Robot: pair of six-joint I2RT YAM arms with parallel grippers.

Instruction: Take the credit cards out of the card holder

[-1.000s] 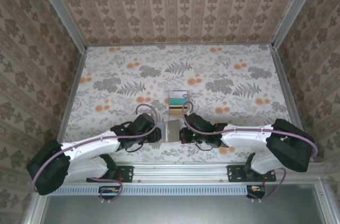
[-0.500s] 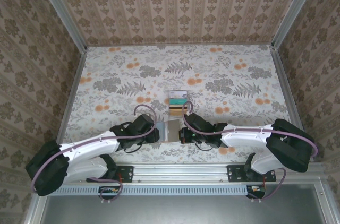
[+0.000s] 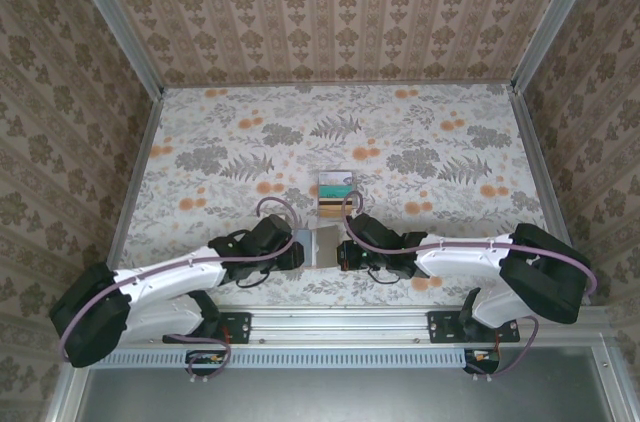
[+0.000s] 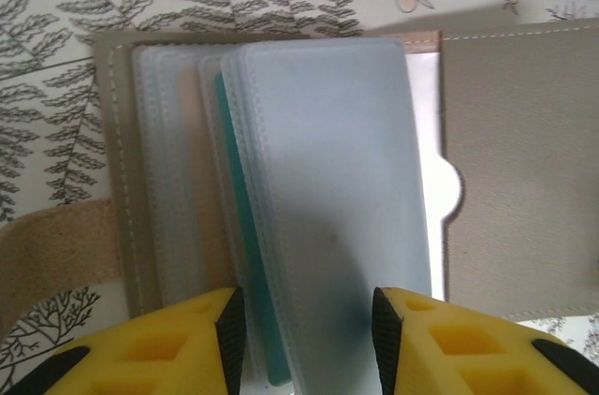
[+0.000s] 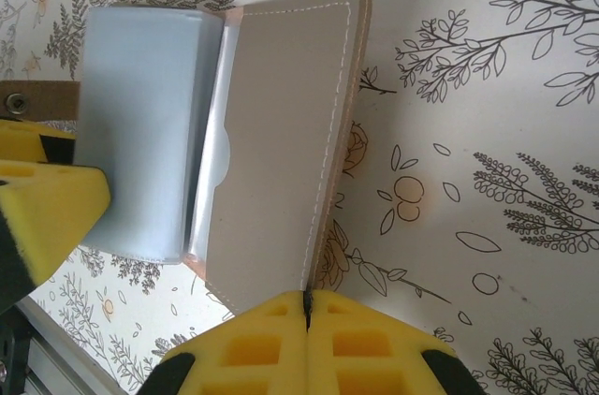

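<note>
The taupe card holder [image 3: 322, 245] lies open near the desk's [image 3: 450, 132] near edge, with a teal credit card [image 4: 245, 255] tucked between its blue-grey pockets [image 4: 328, 180]. The right pincer [image 5: 307, 306] is closed on the flap [image 5: 281, 133]. The left pincer [image 4: 304, 306] straddles the pockets with its jaws partway apart; I cannot tell if it grips them.

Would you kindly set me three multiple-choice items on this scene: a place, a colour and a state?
1. The card holder lies: A) between the left gripper and the right gripper; B) in the far left corner; C) on the right arm.
2. The card edge among its clear pockets is: A) red; B) teal-green; C) black.
3. The right gripper is: A) wide open; B) shut on a loose card; C) shut on the holder's taupe flap.
Answers: A, the grippers flank it; B, teal shows between pockets; C, its fingers meet on the flap.
</note>
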